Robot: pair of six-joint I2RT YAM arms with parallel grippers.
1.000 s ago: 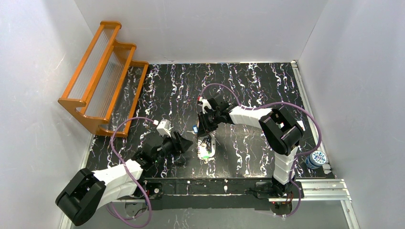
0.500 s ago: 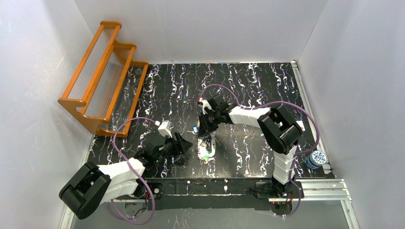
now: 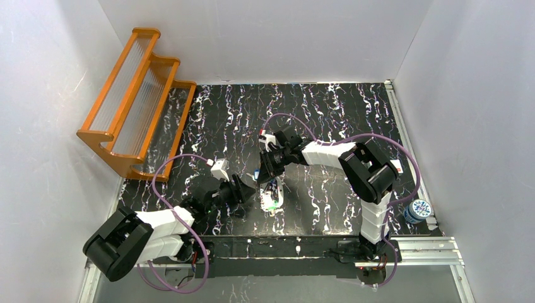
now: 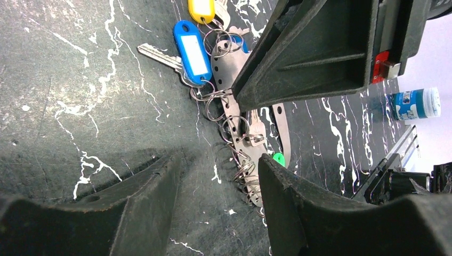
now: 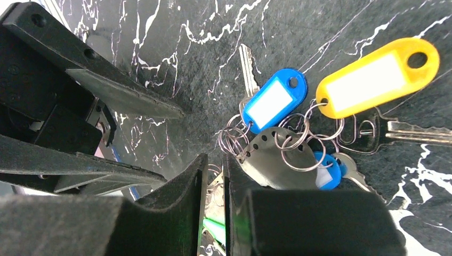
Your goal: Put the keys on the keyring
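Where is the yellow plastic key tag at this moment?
In the right wrist view the yellow plastic key tag lies at upper right, beside the blue plastic tag and above the grey metal keyring.

An orange stepped rack [image 3: 135, 101] with ribbed clear panels stands at the far left of the black, white-veined tabletop [image 3: 340, 107], its back close to the left white wall [image 3: 38, 126]. A small blue-and-white container [image 3: 417, 209] sits inside the right edge of the dark surface, just beside the aluminium rail [image 3: 416, 247] that runs along the near right corner. In the left wrist view the same container [image 4: 414, 104] shows a blue cap and a blue-and-white label.
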